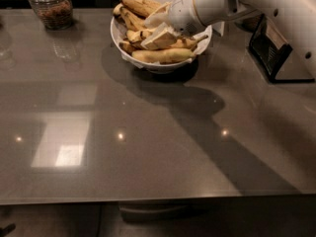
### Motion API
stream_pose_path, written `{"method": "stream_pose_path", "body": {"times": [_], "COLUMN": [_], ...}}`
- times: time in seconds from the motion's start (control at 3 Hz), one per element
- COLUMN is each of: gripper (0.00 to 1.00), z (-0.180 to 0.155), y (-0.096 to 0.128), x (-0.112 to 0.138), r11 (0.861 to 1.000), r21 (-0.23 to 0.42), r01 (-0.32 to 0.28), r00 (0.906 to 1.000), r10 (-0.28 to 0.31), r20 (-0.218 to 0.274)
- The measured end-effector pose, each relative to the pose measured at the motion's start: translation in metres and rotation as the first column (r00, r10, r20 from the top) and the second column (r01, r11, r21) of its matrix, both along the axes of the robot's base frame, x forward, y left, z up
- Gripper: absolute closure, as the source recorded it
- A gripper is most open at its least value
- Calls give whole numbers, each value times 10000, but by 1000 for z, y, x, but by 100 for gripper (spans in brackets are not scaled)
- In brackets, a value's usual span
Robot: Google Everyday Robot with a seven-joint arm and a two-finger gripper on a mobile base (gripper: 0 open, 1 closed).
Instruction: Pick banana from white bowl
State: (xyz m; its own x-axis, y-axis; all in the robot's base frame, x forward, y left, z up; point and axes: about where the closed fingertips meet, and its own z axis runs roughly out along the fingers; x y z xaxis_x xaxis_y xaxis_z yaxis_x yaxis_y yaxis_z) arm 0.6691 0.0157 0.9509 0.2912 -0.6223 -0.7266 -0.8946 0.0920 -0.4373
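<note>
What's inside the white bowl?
Several yellow bananas fill the white bowl. The pincer reaches in over them, covering whatever lies beneath; the bowl's bottom is hidden.

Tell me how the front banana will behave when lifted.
The banana, curved and whole, probably stays stiff. Brown flecks suggest ripeness; it may bruise. Piled with other bananas by the pincer in the bowl, it could drag neighbours.

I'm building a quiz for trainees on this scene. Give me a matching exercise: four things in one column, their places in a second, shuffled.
1 gripper
2 glass jar
3 black stand
4 white bowl

A far back, picture's left
B picture's right, beside the arm
C just above the bananas
D back middle of the table, full of bananas

Pairs: 1-C, 2-A, 3-B, 4-D.
</note>
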Motion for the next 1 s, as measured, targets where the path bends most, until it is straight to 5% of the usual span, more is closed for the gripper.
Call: {"method": "stream_pose_path", "body": {"times": [1.0], "gripper": [55], "z": [-26], "y": [-21], "x": [15], "r11": [9960], "r21": [-665], "r01": [595], "r00": [9982], "r10": [-601], "r20": [-85]}}
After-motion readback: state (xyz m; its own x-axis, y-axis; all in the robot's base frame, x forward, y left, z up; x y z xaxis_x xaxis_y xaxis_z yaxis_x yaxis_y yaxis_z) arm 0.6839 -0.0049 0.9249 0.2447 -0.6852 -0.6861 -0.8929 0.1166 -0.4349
